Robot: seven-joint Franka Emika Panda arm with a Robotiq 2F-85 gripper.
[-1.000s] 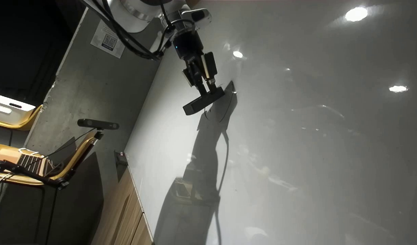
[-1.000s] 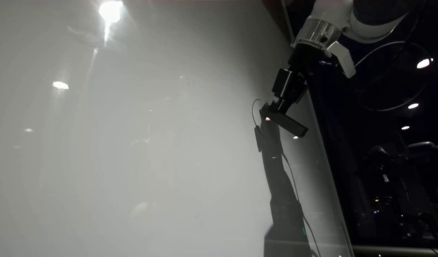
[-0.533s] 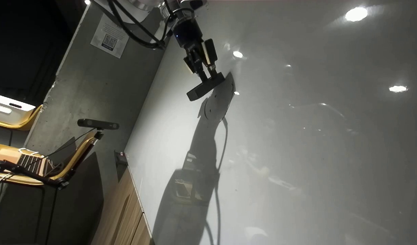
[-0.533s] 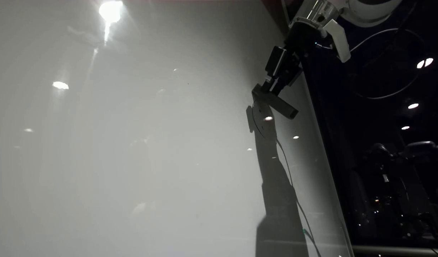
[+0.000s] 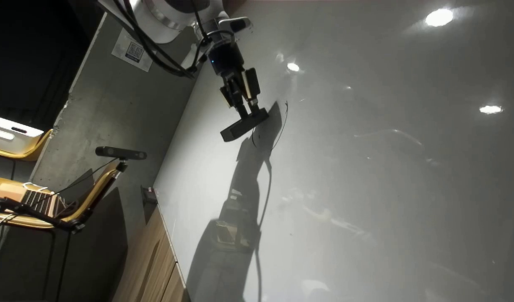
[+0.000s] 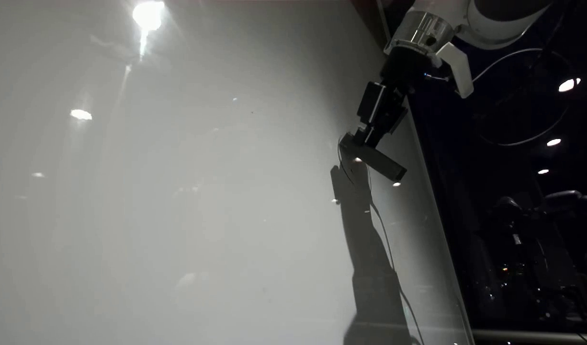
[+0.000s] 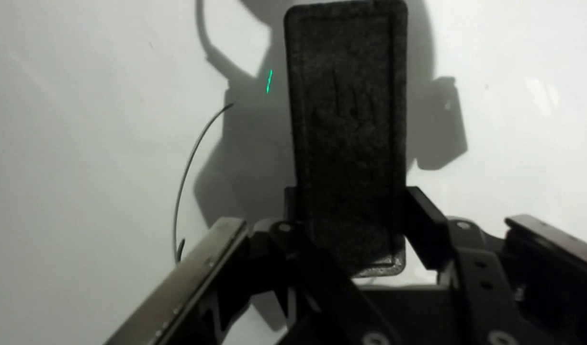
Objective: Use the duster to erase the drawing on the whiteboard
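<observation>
The gripper (image 5: 250, 111) is shut on the duster (image 5: 244, 125), a dark flat block. Both also show in an exterior view, the gripper (image 6: 365, 139) near one end of the duster (image 6: 379, 160). In the wrist view the fingers (image 7: 349, 211) clasp the lower part of the duster (image 7: 348, 120). The whiteboard (image 5: 366, 188) lies behind them; contact with the duster cannot be told. The drawing's thin curved outline (image 5: 284, 124) shows beside and below the duster, partly hidden by it. A side arc (image 6: 342, 165) shows in an exterior view, and one arc (image 7: 182, 179) in the wrist view.
A grey wall panel with a paper sign (image 5: 133, 48) stands beside the board. A chair (image 5: 83, 205) with a laptop (image 5: 35, 199), a camera on a stand (image 5: 120, 153) and a wooden cabinet (image 5: 148, 264) are nearby. Dark glass (image 6: 504, 158) borders the board.
The gripper with the duster rose, then came back down to about its earlier height, slightly to the left in both exterior views. It keeps hold of the duster. Curved lines of the drawing still show.
</observation>
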